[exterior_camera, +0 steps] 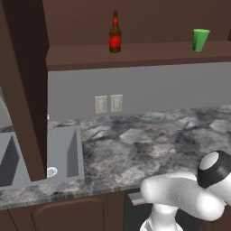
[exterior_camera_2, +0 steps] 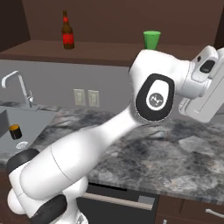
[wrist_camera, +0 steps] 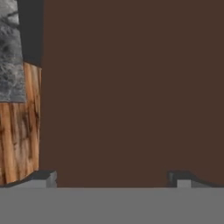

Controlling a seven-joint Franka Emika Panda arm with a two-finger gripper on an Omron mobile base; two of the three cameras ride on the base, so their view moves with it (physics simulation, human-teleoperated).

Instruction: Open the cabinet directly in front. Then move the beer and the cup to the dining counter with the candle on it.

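Note:
The cabinet stands open, its left door [exterior_camera: 27, 90] swung out toward me. On its shelf [exterior_camera: 135, 56] the beer [exterior_camera: 115, 34], brown with a red label, stands upright at the left [exterior_camera_2: 67, 30]. The green cup [exterior_camera: 200, 39] stands upright further right on the same shelf [exterior_camera_2: 152, 39]. My hand [exterior_camera_2: 202, 94] is raised at the right, below and to the right of the cup. My gripper [wrist_camera: 111, 179] is open with nothing between its fingertips [wrist_camera: 43, 177], facing a flat dark brown panel at close range. The dining counter and the candle are out of view.
Under the cabinet runs a grey marbled worktop [exterior_camera: 158, 140] with a sink [exterior_camera: 63, 153] at its left. A faucet [exterior_camera_2: 17, 85] and a black-and-orange cylinder [exterior_camera_2: 15, 131] are at the sink. Two wall outlets [exterior_camera: 108, 103] sit on the grey backsplash. Low brown cabinets [exterior_camera: 67, 214] lie below.

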